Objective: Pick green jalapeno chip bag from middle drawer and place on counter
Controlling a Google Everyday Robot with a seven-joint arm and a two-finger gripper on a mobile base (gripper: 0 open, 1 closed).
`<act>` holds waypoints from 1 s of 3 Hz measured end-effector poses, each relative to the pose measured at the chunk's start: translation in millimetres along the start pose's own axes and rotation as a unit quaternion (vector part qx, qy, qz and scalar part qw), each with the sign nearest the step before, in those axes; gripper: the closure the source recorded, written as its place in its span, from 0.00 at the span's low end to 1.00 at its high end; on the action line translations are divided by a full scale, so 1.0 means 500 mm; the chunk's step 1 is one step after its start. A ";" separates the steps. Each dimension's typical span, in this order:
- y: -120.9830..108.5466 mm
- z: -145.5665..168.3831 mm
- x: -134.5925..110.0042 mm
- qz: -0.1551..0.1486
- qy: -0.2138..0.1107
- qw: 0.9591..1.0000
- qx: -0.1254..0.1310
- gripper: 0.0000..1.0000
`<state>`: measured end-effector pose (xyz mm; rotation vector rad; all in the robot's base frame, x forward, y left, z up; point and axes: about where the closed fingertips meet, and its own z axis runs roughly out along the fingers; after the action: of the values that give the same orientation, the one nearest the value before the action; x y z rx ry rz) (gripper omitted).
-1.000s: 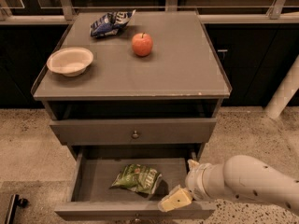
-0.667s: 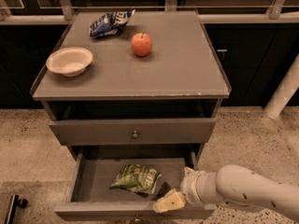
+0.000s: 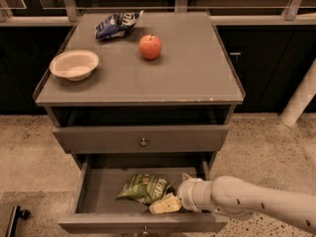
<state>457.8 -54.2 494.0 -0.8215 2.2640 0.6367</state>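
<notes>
The green jalapeno chip bag lies crumpled on the floor of the open middle drawer, near its centre. My gripper reaches into the drawer from the right on a white arm. It sits low at the bag's front right edge, touching or nearly touching it. The counter is the grey cabinet top above the drawers.
On the counter stand a red apple, a pale bowl at the left and a blue-and-white chip bag at the back. The upper drawer front with its knob is closed. A white post stands at the right.
My gripper has moved left inside the drawer, closer to the green bag. The bag and the things on the counter have not moved.
</notes>
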 end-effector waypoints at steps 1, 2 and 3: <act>-0.001 -0.003 0.010 0.005 0.005 1.000 -0.003 0.00; -0.005 0.034 0.018 0.005 -0.001 1.000 -0.017 0.00; -0.008 0.096 0.009 0.000 -0.013 0.999 -0.049 0.00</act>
<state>477.0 -29.1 457.6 -0.8549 2.2231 0.7587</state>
